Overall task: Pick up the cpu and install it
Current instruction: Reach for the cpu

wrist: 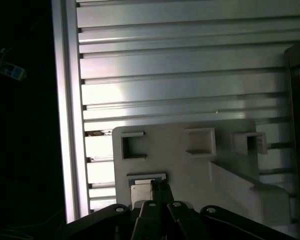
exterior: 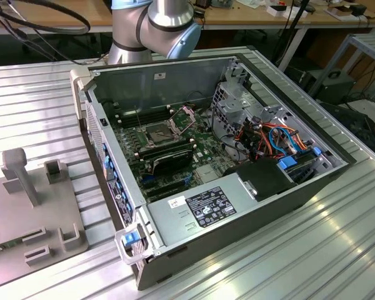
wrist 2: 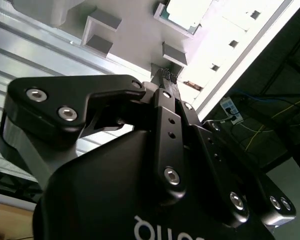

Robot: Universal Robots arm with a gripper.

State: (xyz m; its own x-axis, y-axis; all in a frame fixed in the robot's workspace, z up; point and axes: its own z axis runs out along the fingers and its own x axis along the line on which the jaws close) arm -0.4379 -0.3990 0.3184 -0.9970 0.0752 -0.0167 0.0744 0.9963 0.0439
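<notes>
The cpu (wrist: 139,193) is a small silver square with a green edge. It lies in a corner bracket of a grey fixture plate (wrist: 190,167), and it also shows in the second wrist view (wrist 2: 186,12). My gripper (wrist: 160,189) hangs over this plate with its dark fingers (wrist 2: 169,76) together and nothing between them, their tips well above the cpu. In the exterior view the open computer case (exterior: 250,206) lies on its side. Its motherboard socket (exterior: 157,132) is bare, with the retaining frame (exterior: 183,117) flipped up.
The grey fixture plate (exterior: 44,215), with raised blocks and a tall post (exterior: 20,175), sits on the ribbed aluminium table (exterior: 337,250) at the exterior view's left. Inside the case are cables (exterior: 272,137), a drive cage (exterior: 234,97) and a power supply (exterior: 206,206). The arm's base (exterior: 153,28) stands behind the case.
</notes>
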